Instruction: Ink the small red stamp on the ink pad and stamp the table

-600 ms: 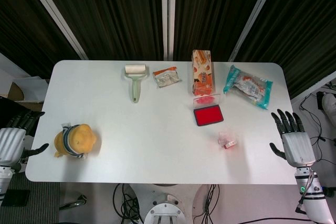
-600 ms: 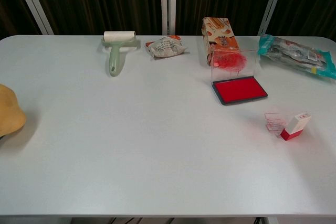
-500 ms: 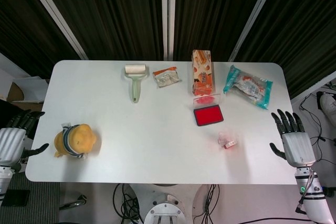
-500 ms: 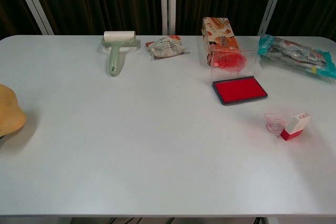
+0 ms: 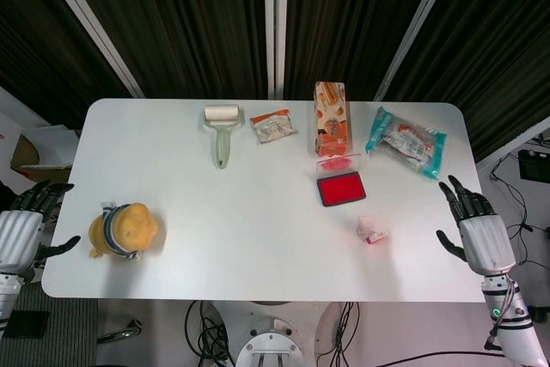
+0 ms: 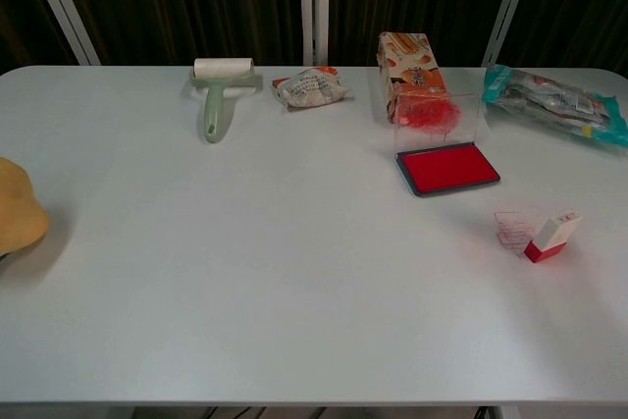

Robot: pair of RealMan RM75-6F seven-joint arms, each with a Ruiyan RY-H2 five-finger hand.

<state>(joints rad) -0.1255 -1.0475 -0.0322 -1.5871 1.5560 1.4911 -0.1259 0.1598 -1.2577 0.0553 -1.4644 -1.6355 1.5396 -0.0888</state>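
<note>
**Waiting hands flank a cluttered surface**

Standing upright near the right edge of the surface [image 5: 258, 238], the small red stamp [image 6: 551, 236] sits beside its clear cap [image 6: 512, 228]. The ink pad [image 6: 447, 168] lies just behind, lid raised. Along the far edge: lint roller [image 6: 218, 93], wrapped snack [image 6: 309, 87], carton [image 6: 410, 72], blue packet [image 6: 554, 102]. A plush toy [image 5: 122, 230] sits near the left edge. Right hand [image 5: 479, 234] and left hand [image 5: 21, 228] hover off the sides, fingers spread, holding nothing.

A lab: dark curtains [image 5: 172, 23] (floor cables [image 5: 206, 328] below) behind a white table [image 5: 258, 212].
</note>
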